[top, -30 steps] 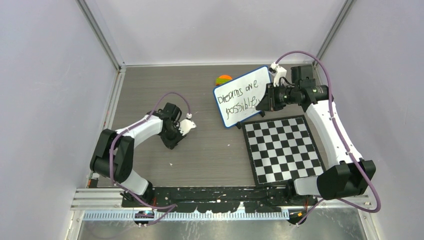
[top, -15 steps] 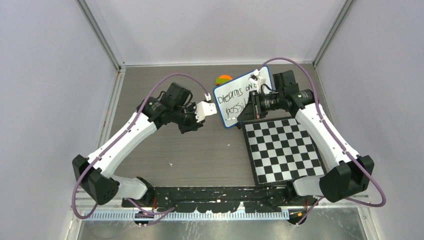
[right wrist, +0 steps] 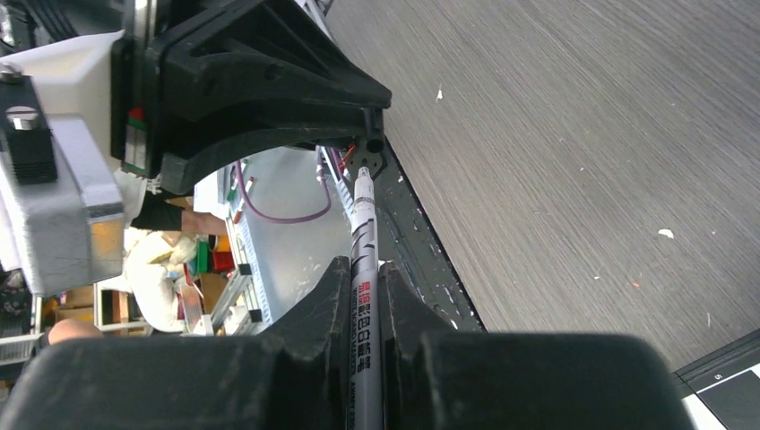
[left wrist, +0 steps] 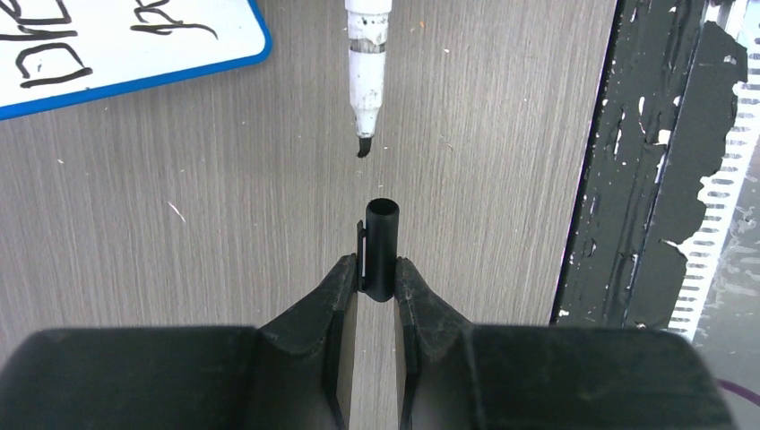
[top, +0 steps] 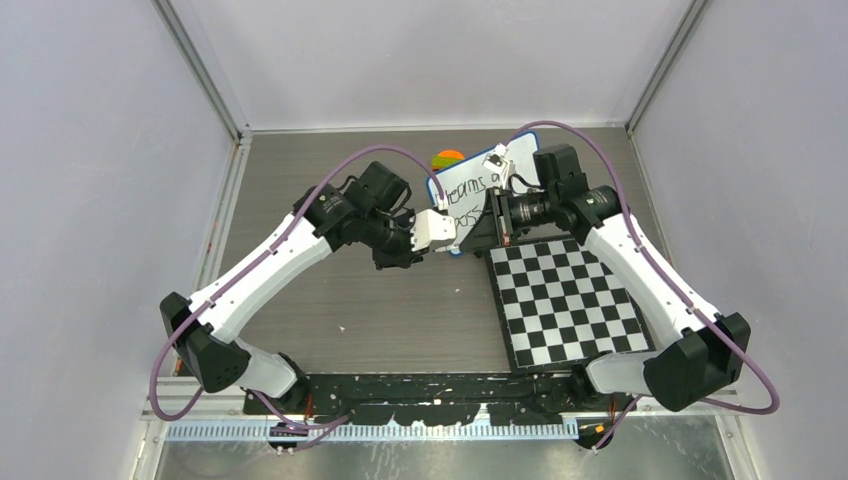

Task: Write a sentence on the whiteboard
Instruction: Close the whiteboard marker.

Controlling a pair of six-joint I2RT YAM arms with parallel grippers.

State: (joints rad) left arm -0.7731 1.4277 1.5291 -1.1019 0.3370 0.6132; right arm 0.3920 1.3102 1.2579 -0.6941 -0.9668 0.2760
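The whiteboard (top: 524, 157) lies at the back middle, partly hidden by both grippers. Its corner shows in the left wrist view (left wrist: 134, 40). The sentence (top: 466, 186) is black lettering in two lines, only partly visible. My left gripper (top: 458, 236) (left wrist: 376, 269) is shut on a black marker cap (left wrist: 380, 246), open end forward. My right gripper (top: 495, 228) (right wrist: 363, 269) is shut on a white marker (right wrist: 365, 260). The marker's black tip (left wrist: 363, 148) points at the cap with a small gap between them, above the table beside the board's near-left corner.
A black-and-white checkered board (top: 565, 295) lies right of centre, just near the whiteboard. A small round orange-and-green object (top: 447, 158) sits behind the whiteboard's left end. A black chipped strip (top: 450, 385) runs along the table's front edge. Walls close the sides and back.
My left arm has stretched right from the table's left-middle to the board's near-left corner, carrying the cap. My right gripper has moved left off the board with the marker, meeting it.
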